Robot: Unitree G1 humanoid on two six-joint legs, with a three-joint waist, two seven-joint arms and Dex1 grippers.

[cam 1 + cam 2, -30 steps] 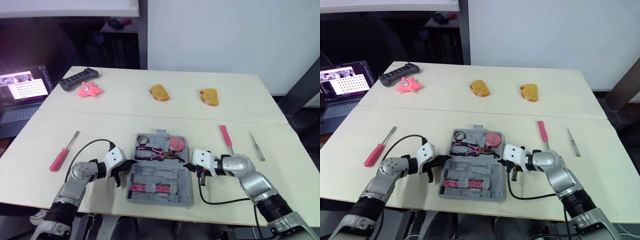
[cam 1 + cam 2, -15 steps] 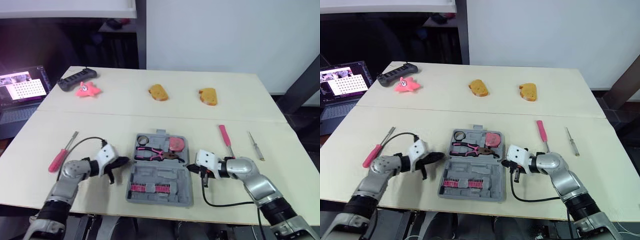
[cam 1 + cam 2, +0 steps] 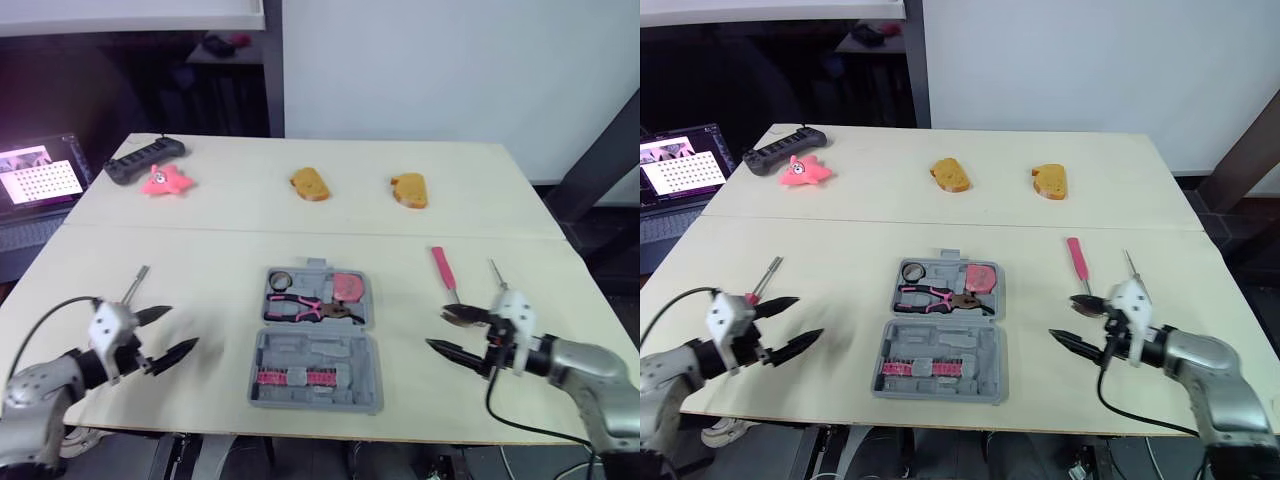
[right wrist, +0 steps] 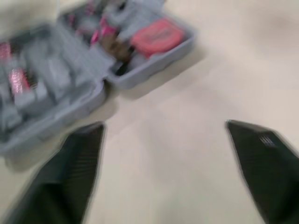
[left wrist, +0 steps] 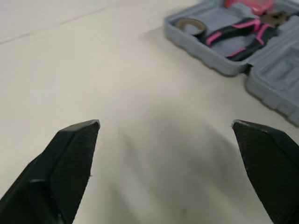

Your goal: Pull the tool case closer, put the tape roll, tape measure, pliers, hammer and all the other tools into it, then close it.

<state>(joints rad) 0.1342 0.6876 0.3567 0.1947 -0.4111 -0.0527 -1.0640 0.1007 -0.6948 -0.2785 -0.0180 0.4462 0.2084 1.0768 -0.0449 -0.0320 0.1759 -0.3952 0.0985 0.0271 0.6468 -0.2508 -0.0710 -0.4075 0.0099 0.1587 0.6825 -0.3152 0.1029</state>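
Note:
The grey tool case point(image 3: 315, 345) lies open at the table's near middle. Its far half holds the tape roll point(image 3: 282, 279), the pink-handled pliers point(image 3: 305, 306) and the red tape measure point(image 3: 348, 287); a row of pink bits point(image 3: 290, 378) sits in the near half. My left gripper point(image 3: 181, 328) hovers open well to the left of the case, empty. My right gripper point(image 3: 436, 329) is open to the case's right, also empty. A screwdriver shaft point(image 3: 136, 279) pokes out behind the left gripper. A pink-handled tool point(image 3: 441, 268) and a thin screwdriver point(image 3: 494, 271) lie beside the right gripper.
At the table's far side are two bread-like pieces point(image 3: 309, 184) point(image 3: 409, 190), a pink star toy point(image 3: 163, 180) and a black power strip point(image 3: 145, 160). A lit laptop point(image 3: 40, 180) stands off the table's left edge.
Both grippers have opened and drawn outward from the case's sides, the left one far to the left, the right one to the right. The case has stayed in place.

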